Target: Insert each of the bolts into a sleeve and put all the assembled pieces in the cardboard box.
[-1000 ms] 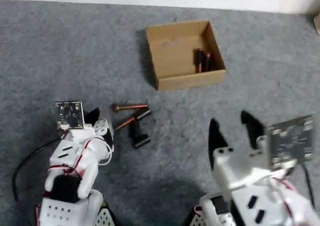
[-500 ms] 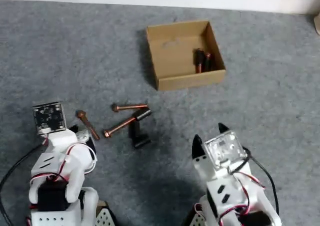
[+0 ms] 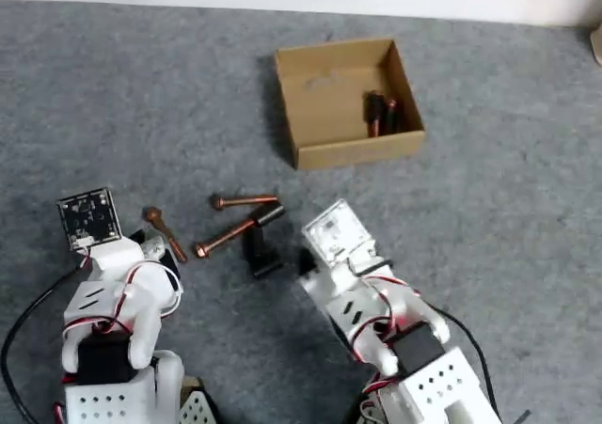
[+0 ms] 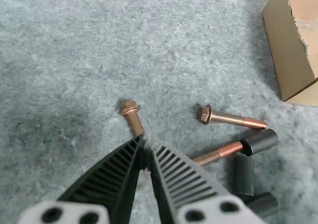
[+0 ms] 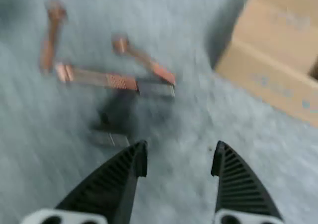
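Currently partway. The brown open-topped cardboard box [image 3: 357, 149] sits toward the far edge of the grey felt-covered counter [image 3: 508, 198]. It holds the finished pieces, copper-coloured bolts in black sleeves [image 3: 381, 114], lying against the wall nearest the counter's right edge. They look like two, but the count is not certain, and the rest of the box floor is bare. Outstanding parts lie mid-counter, between the box and the near edge. The partly sleeved copper bolt [image 3: 226, 239] has its threaded tip inside a black cylindrical sleeve [image 3: 270, 215], and I judge it started but not yet boxed. A loose copper hex-head bolt [image 3: 245, 200] lies just on its far side, roughly parallel to the far edge. Two spare black sleeves [image 3: 254, 245] lie close together just on its near side. A third copper bolt [image 4: 131, 118] is the one closest to the counter's left edge. The left pincer [image 4: 145, 149] is pressed together above the threaded end of this third copper bolt and is not holding it. That bolt lies flat on the counter, head pointing away from the pincer. The right pincer [image 5: 179, 157] is partly open with nothing in it, above the counter to the right of the spare sleeves and facing them. Estimate: three bolts left to seat fully and box, so somewhat under half done.
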